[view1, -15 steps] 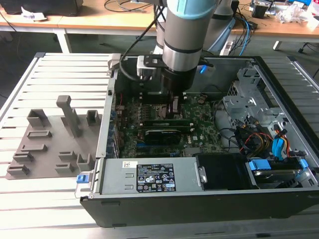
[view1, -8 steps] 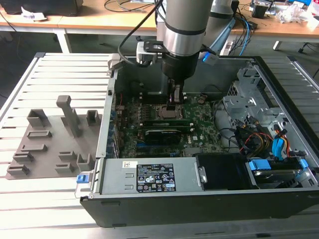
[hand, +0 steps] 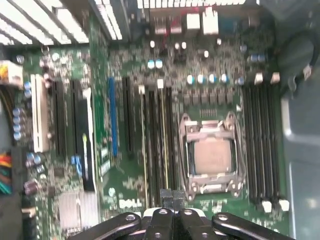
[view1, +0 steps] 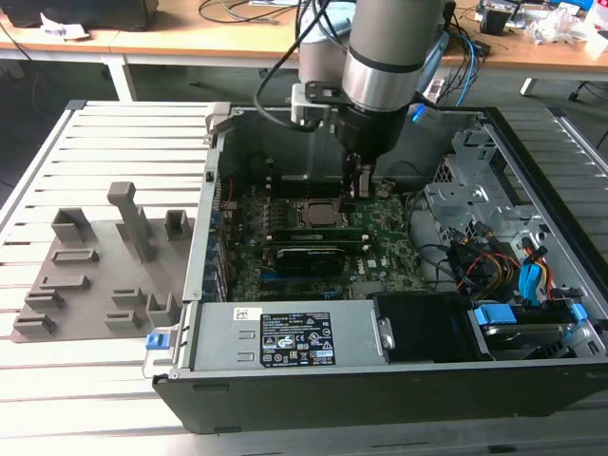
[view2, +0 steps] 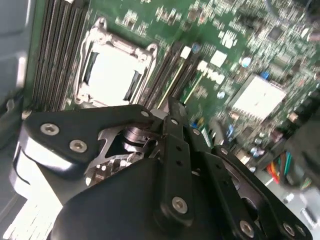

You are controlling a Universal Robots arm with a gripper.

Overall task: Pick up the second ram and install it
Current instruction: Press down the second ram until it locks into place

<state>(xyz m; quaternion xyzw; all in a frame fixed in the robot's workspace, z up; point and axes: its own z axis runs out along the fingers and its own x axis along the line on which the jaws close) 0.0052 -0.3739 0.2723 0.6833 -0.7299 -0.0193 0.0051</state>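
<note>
The gripper (view1: 362,186) was closed, its fingers (hand: 172,199) together just above the second ram (hand: 163,145) seated beside the socket (hand: 212,157). The ram appeared light, rigid and fragile, best gripped by its long edges.

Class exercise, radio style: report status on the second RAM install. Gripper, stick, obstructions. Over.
Gripper low inside the open case, over the motherboard beside the CPU socket. Fingers close together above the memory slots. Second ram not identifiable. No obstruction seen.

A robotics lab or workshop. Open computer case (view1: 399,285) on a slatted metal table (view1: 104,142). Cable-strewn wooden desks (view1: 190,38) behind.
</note>
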